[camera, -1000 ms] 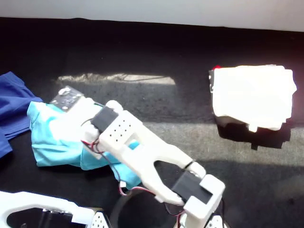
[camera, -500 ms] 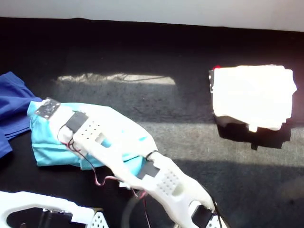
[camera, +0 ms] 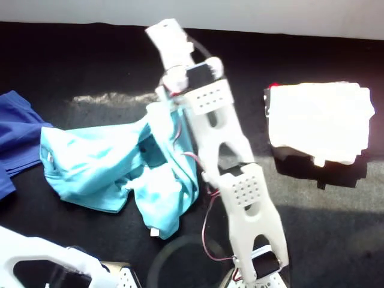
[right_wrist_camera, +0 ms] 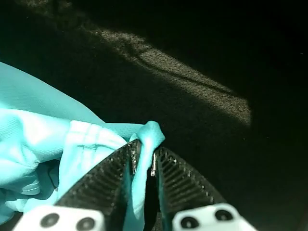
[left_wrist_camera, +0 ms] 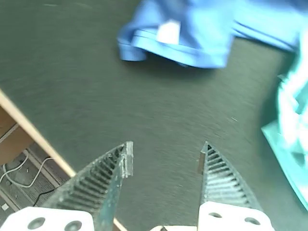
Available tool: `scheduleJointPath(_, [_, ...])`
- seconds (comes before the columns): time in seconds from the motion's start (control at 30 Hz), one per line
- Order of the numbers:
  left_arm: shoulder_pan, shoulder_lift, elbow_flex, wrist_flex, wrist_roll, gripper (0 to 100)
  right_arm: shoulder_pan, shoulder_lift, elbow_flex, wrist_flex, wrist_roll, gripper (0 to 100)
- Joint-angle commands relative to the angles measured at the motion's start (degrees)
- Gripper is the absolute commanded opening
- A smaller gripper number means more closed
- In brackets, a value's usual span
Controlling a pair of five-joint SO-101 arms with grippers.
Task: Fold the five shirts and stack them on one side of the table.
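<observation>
Now my right hand (right_wrist_camera: 143,161) clamps a raised fold of the teal shirt (camera: 102,165), whose length trails across the table (camera: 90,60) away from the white stack (camera: 318,123). That arm is stretched out long beside the stack. Farther from the stack, near the blue shirt (camera: 15,132), my left hand (left_wrist_camera: 163,159) hangs open.

Right arm (camera: 243,192) is extended far out, its right gripper (right_wrist_camera: 143,161) pinched on the shirt (right_wrist_camera: 72,139). Left gripper (left_wrist_camera: 164,156) gapes wide, held well above the table.

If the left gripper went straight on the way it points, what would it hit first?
Probably the bare black table; the left gripper is open, and the blue shirt lies farther off.
</observation>
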Motion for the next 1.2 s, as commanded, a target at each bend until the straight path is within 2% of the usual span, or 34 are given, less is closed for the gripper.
scheduleJointPath(0.0, [7.8, -0.7, 2.9, 0.3, -0.4, 23, 7.5, -0.2, -3.6, 1.2, 0.3, 0.7])
scheduleJointPath(0.17, [14.7, -0.7, 5.9, 0.3, 1.9, 23, 14.4, -0.1, -3.6, 1.1, 0.3, 0.7])
scheduleJointPath(0.37, [16.6, -0.7, 6.0, 0.3, 3.8, 23, 17.0, -0.3, -4.0, 0.6, 0.3, 2.3])
scheduleJointPath(0.63, [16.0, -0.8, 6.0, 0.3, 3.7, 23, 16.8, -0.8, -4.2, 0.7, 0.1, 27.9])
scheduleJointPath(0.73, [16.0, -0.8, 6.0, 0.3, 3.7, 23, 16.3, -0.8, -4.2, 0.8, -0.1, 30.3])
scheduleJointPath(0.93, [15.3, -0.8, 6.0, 0.3, 3.7, 23, 8.7, -1.1, -4.2, 1.5, -0.1, 30.1])
scheduleJointPath(1.17, [1.6, -0.8, 5.8, -0.3, 4.8, 23, -7.5, -6.5, -3.4, 1.5, -0.2, 20.7])
